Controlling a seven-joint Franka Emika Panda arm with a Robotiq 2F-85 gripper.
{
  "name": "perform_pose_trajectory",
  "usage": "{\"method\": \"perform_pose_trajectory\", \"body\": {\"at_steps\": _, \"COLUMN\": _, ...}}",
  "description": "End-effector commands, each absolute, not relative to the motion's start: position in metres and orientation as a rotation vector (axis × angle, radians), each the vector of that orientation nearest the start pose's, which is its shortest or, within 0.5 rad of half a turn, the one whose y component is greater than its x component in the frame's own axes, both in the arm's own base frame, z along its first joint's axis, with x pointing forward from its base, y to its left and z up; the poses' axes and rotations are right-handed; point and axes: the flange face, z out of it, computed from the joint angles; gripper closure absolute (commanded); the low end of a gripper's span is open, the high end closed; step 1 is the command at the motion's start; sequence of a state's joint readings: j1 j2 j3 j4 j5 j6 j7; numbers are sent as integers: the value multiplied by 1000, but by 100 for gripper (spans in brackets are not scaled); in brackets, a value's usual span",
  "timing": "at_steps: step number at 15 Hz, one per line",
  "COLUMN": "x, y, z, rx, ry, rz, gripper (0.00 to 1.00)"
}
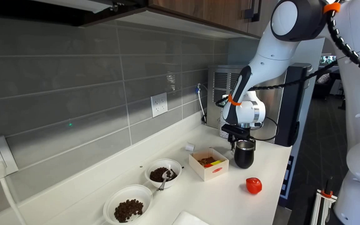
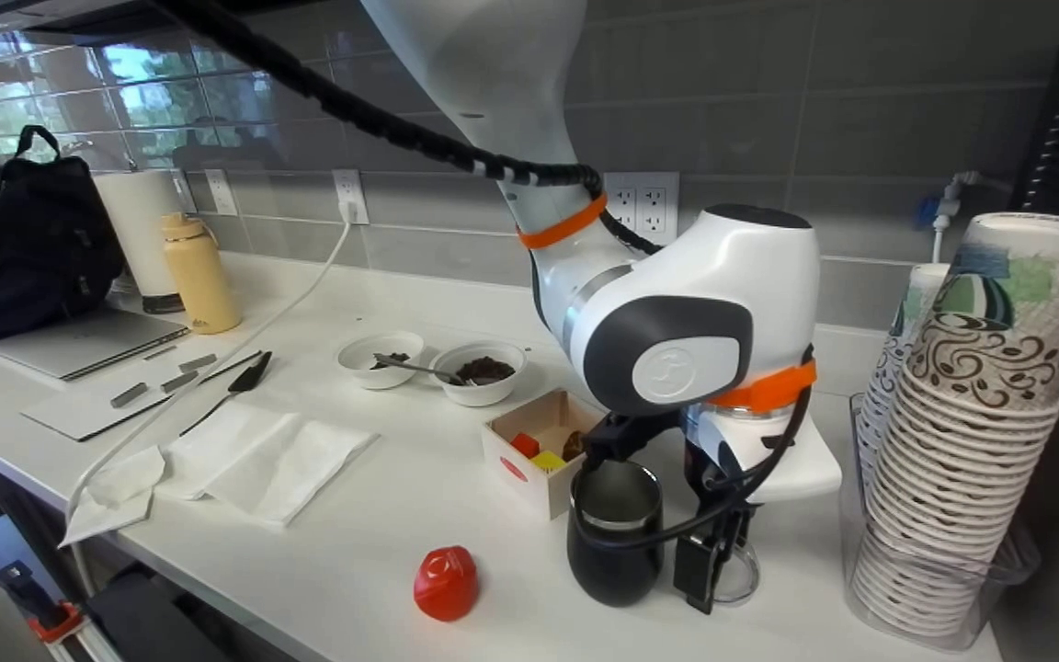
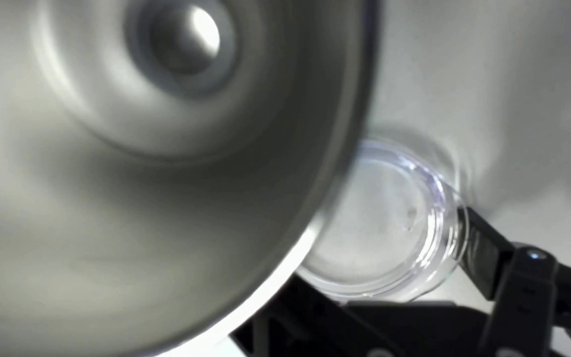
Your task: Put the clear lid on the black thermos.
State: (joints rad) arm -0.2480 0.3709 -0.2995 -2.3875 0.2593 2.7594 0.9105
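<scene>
Black thermos (image 3: 191, 218) foremost, clear lid (image 3: 377, 223) partly hidden behind, hand (image 3: 383, 255) spread around lid, cannot tell whether pinching

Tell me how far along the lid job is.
Done: the hand is down beside the black thermos, at the clear lid. Under way: apparently gripping; one finger shows at the lid's edge, closure unclear. Left: lifting and seating the lid on the thermos, which stands uncovered.

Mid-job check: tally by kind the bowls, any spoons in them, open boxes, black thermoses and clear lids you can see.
Bowls: 2
Spoon in a bowl: 1
Open box: 1
Black thermos: 1
Clear lid: 1
Total: 6
</scene>
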Motion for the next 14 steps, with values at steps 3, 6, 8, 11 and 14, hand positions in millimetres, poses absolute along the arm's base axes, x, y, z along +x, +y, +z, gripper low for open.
{"method": "perform_pose_trajectory", "body": {"at_steps": 3, "x": 424, "y": -286, "z": 203, "rx": -2047, "ry": 2363, "rz": -106, "gripper": 33}}
{"method": "perform_pose_trajectory", "body": {"at_steps": 6, "x": 430, "y": -291, "z": 227, "rx": -2027, "ry": 2356, "rz": -165, "gripper": 33}}
{"method": "perform_pose_trajectory", "body": {"at_steps": 8, "x": 434, "y": -289, "z": 245, "rx": -2023, "ry": 2341, "rz": -203, "gripper": 33}}
{"method": "perform_pose_trajectory", "body": {"at_steps": 11, "x": 437, "y": -281, "z": 272, "rx": -2037, "ry": 2306, "rz": -229, "gripper": 33}}
{"method": "perform_pose_trajectory", "body": {"at_steps": 14, "x": 437, "y": -269, "z": 298, "rx": -2084, "ry": 2283, "rz": -225, "gripper": 33}}
